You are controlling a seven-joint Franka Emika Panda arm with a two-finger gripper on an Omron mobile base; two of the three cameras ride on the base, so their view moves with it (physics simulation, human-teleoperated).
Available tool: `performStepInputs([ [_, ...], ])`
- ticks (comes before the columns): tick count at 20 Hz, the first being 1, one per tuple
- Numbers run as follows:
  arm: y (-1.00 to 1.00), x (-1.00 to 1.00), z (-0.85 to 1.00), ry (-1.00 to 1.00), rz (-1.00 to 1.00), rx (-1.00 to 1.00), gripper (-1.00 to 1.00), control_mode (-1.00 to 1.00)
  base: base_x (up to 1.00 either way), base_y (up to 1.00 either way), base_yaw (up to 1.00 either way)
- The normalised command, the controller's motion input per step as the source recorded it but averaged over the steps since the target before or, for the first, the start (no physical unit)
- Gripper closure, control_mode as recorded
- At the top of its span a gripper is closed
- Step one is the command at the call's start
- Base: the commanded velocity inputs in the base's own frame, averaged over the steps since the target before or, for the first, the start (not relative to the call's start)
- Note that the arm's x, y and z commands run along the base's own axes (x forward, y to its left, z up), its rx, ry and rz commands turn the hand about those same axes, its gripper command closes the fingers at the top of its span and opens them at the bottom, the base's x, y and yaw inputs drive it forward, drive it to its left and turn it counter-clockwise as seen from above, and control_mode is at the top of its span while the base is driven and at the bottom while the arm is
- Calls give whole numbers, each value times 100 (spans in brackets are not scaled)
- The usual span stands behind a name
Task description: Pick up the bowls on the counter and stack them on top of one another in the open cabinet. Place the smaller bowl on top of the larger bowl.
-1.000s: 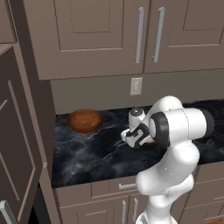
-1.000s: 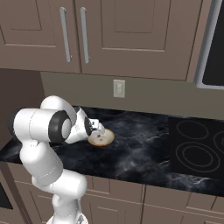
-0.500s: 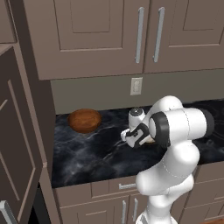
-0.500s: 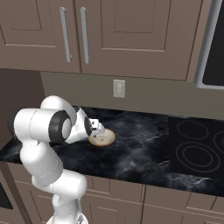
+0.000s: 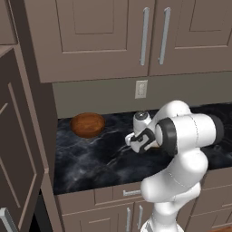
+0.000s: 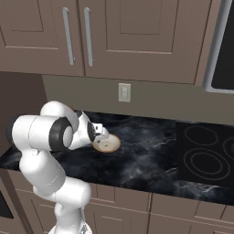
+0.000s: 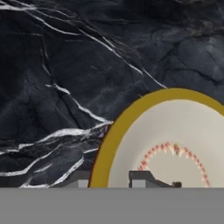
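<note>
The fingers (image 7: 109, 183) straddle the small bowl's (image 7: 175, 140) rim on the counter (image 7: 65, 87), apparently pinching it; the big bowl (image 5: 87, 124) sits apart.

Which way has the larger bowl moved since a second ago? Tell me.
No. The larger bowl sits at the same spot on the counter, left of the wall outlet.

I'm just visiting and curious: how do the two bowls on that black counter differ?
The larger bowl is reddish-brown wood all over; the smaller bowl is cream-white inside with a thin yellow-brown rim. The larger bowl is deeper and wider, the smaller bowl shallower. The larger bowl stands alone near the wall, while the gripper is shut on the smaller bowl's rim. Both sit upright on the counter.
</note>
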Motion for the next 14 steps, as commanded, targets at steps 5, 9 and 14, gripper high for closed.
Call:
performStepInputs([
  [5, 1, -24, 42, -8, 9, 0, 100, -100, 0, 0, 0],
  [9, 7, -29, 40, -7, 11, 0, 100, -100, 0, 0, 0],
  [14, 7, -23, 42, -3, 16, 0, 100, -100, 0, 0, 0],
])
